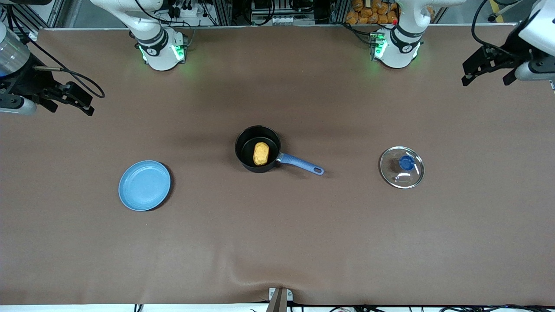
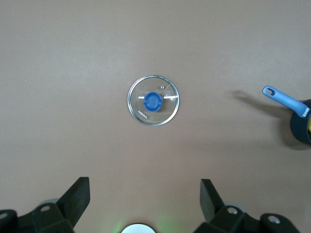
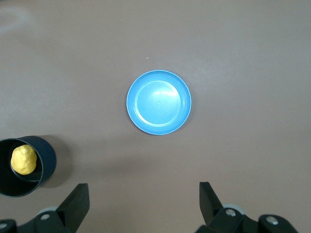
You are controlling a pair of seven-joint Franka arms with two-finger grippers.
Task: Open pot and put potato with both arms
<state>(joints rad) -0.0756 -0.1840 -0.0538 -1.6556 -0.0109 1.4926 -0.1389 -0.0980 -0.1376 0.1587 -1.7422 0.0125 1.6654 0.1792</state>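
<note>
The pot is sitting uncovered near the middle of the brown table, its blue handle pointing toward the left arm's end and slightly toward the front camera. The potato is lying inside the pot, resting on its black floor. The glass lid with its blue knob is lying flat on the table, well apart from the pot, toward the left arm's end. A blue plate is sitting bare toward the right arm's end, a little nearer the front camera than the pot. The left gripper is hanging in the air over the table's edge at the left arm's end, its jaws spread wide and holding nothing; its wrist view is looking down on the lid, with the pot's handle at the frame's edge. The right gripper is hovering over the table's edge at the right arm's end, jaws likewise spread and empty; its wrist view is taking in the plate and the pot with the potato in it.
</note>
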